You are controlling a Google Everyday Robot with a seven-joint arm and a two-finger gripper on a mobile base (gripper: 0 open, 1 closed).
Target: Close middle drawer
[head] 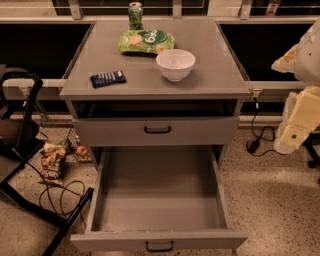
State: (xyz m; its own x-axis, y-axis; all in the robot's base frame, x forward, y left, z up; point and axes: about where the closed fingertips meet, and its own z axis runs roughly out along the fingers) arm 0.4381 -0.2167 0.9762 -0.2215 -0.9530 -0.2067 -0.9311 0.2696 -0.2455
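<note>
The grey cabinet (155,82) stands in the middle of the camera view. Its middle drawer (158,200) is pulled far out toward me, an empty deep grey box. The drawer's flat front (159,240) with a small black handle (160,246) sits at the bottom edge of the view. Above it, the top drawer front (156,131) with its black handle is nearly pushed in. The lowest drawer is hidden under the open one. My gripper (296,125), pale and bulky, hangs at the right edge. It is to the right of the cabinet, higher than the cabinet top, and touches nothing.
On the cabinet top lie a white bowl (175,64), a green chip bag (146,41), a green can (135,15) and a dark blue bar (108,78). A black chair frame (25,150), cables and snack bags (51,165) crowd the floor at left. A cable (255,140) lies at right.
</note>
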